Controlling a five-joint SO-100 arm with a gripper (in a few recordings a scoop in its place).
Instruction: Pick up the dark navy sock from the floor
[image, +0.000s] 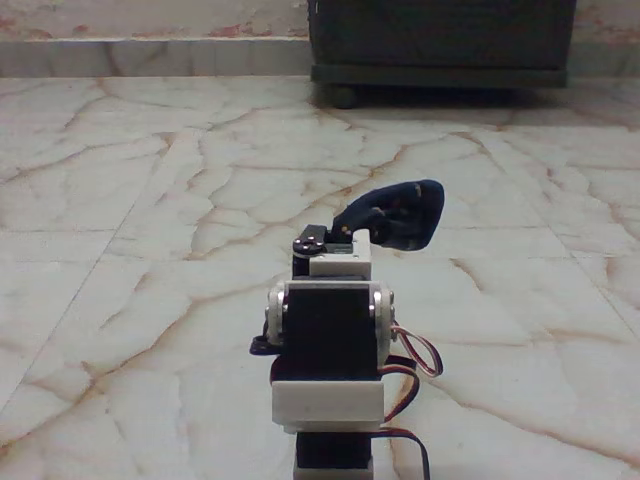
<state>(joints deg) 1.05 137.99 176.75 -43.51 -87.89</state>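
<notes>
The white and black arm stands at the bottom centre of the fixed view, seen from behind. Its gripper (345, 238) points away from the camera and is mostly hidden by the arm's own servo blocks. The dark navy sock (402, 214), flecked with small tan dots, bulges up and to the right just past the gripper, lifted off the floor (150, 200). The sock's lower end disappears behind the gripper, which looks shut on it. The floor is glossy cream marble with rusty brown veins.
A dark wooden cabinet (440, 40) on short feet stands against the back wall at the upper right. A low pale skirting (150, 55) runs along the wall at the upper left. Red and black wires (415, 365) loop beside the arm's base.
</notes>
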